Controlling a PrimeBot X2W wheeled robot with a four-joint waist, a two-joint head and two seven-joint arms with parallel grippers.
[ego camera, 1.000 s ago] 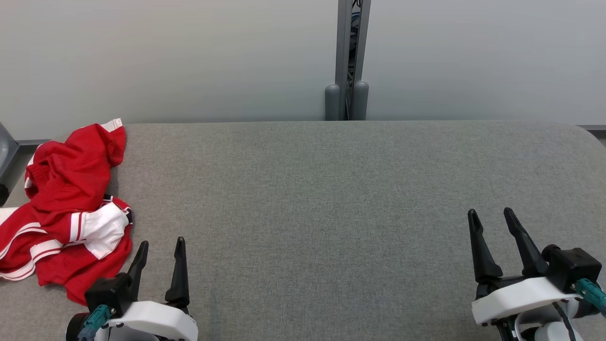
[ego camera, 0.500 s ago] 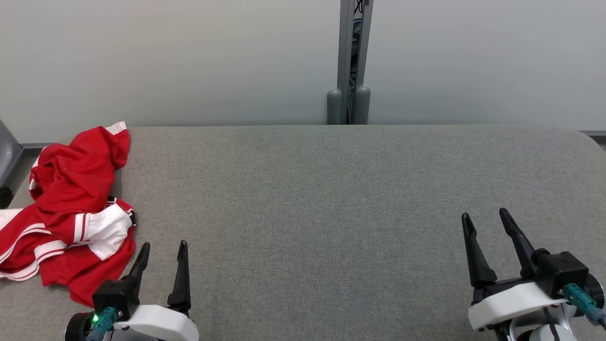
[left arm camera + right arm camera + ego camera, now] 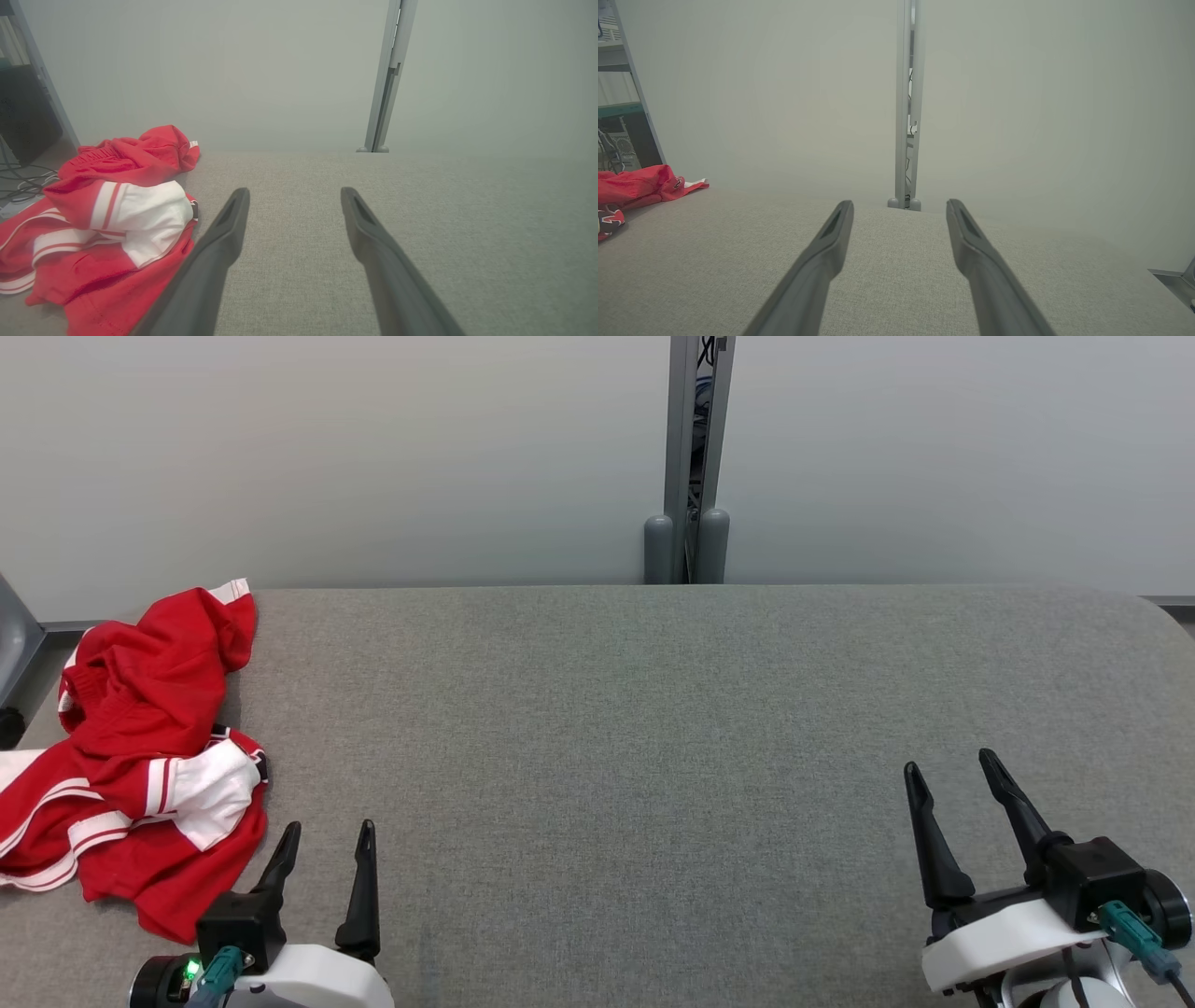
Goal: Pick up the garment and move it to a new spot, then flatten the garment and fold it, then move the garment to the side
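The right hand (image 3: 900,205) has its two dark fingers (image 3: 822,261) spread wide, the grey woven surface (image 3: 714,261) showing between them; a crumpled red garment (image 3: 637,189) lies at the surface's far left edge, well apart from the hand; beyond, a grey post (image 3: 906,93) rises against a pale wall (image 3: 784,93)

Left gripper (image 3: 330,825): two long black fingers (image 3: 359,887) tapering to narrow tips, each with a shallow slot along its inner face. They spring from a black mount block (image 3: 245,924) set on a rounded white shell (image 3: 313,982). A teal plug (image 3: 220,969) sits beside a small green light (image 3: 191,972).

Right gripper (image 3: 948,761): same build, with a teal connector (image 3: 1125,924) and a thin dark cable (image 3: 1071,980).
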